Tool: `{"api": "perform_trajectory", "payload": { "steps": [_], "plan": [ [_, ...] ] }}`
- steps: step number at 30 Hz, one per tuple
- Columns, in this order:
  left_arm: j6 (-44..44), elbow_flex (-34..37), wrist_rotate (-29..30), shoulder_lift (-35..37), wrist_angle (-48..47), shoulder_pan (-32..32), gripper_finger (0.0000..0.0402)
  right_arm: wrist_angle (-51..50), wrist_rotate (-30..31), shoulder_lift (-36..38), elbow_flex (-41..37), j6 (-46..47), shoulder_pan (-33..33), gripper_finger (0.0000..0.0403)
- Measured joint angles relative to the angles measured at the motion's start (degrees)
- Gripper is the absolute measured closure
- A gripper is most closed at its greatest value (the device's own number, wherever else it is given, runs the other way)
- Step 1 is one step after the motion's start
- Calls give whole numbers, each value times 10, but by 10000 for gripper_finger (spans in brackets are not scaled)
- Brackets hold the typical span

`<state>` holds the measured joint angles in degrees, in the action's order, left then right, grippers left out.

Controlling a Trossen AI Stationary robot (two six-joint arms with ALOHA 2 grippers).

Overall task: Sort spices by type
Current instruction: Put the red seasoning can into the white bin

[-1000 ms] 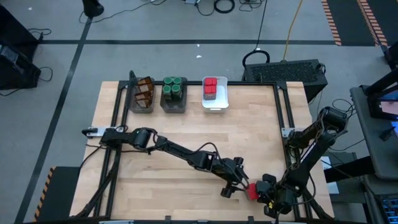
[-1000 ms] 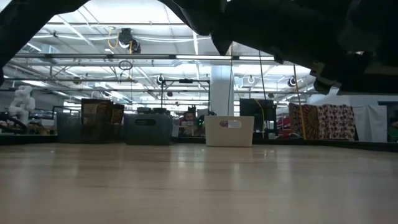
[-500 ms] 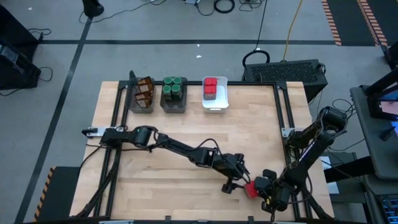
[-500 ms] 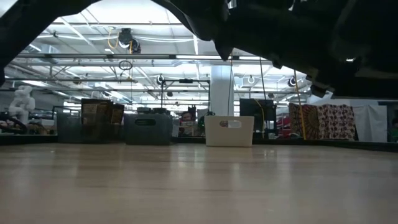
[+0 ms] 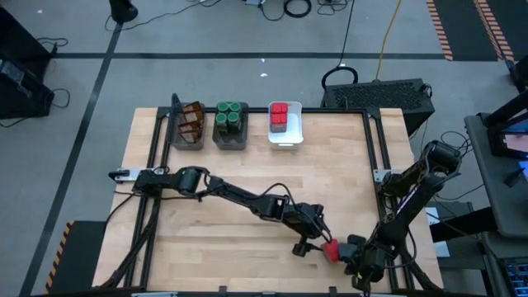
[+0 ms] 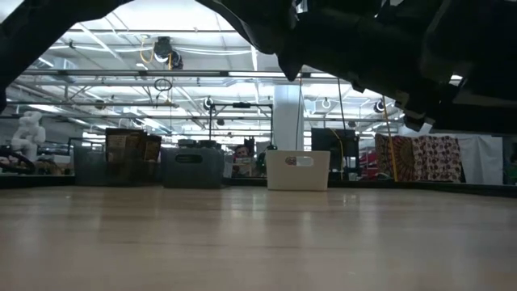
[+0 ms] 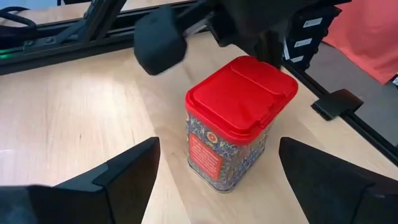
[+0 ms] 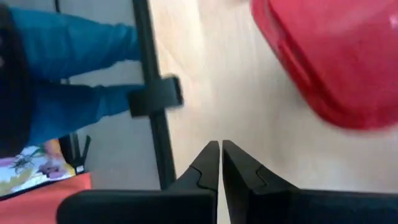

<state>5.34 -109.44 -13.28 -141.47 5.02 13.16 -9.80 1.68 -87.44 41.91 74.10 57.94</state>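
One red boxy tin (image 5: 331, 248) with a patterned body stands upright on its base near the table's near right corner, and it fills the middle of the left wrist view (image 7: 239, 121). My left gripper (image 5: 307, 240) is open, with one finger on each side of the tin (image 7: 219, 148), and touches nothing. My right gripper (image 5: 350, 247) is shut (image 8: 219, 155) and sits low, close behind the tin's right side (image 8: 336, 62). Other red tins, green-lidded jars and brown packets lie in the bins at the far edge. My right gripper is shut and sits right beside the red tin's right side. Its own dark body hides the meeting place, so I cannot tell whether it touches the tin.
Along the far edge stand a dark grey bin of brown packets (image 5: 188, 126), a dark grey bin of green-lidded jars (image 5: 231, 124) and a white bin of red tins (image 5: 284, 124). A black metal frame rail (image 8: 152, 112) runs along the right edge. Bare wood lies between the bins and the arms.
My right gripper has edged a little toward the table's near edge. The red tin has slid slightly toward the table's left, closer in between my left gripper's open fingers. It has stayed upright.
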Motion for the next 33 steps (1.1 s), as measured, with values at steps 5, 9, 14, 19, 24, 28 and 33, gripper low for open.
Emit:
{"api": "perform_trajectory", "payload": {
  "steps": [5, 9, 14, 19, 24, 28, 33],
  "plan": [
    [0, 0, 0, 0, 0, -4, 68, -10, 59, 0, 0, -17, -10, 403],
    [0, 0, -4, 0, 1, -5, 68, -58, 93, 0, 0, -11, -16, 403],
    [0, 0, -17, 0, 1, -5, 68, -112, 96, 0, 0, 0, -22, 403],
    [0, 0, -23, 0, 1, -5, 68, -118, 121, 0, 0, -7, -32, 403],
    [14, 0, -26, 0, 0, -8, 68, -133, 135, 0, 0, -4, -52, 403],
    [31, 0, -31, 0, 1, -10, 68, -162, 135, 0, 0, -2, -67, 403],
    [31, 0, -41, 0, 0, -10, 68, -162, 135, 0, 0, -24, -81, 403]
  ]
}}
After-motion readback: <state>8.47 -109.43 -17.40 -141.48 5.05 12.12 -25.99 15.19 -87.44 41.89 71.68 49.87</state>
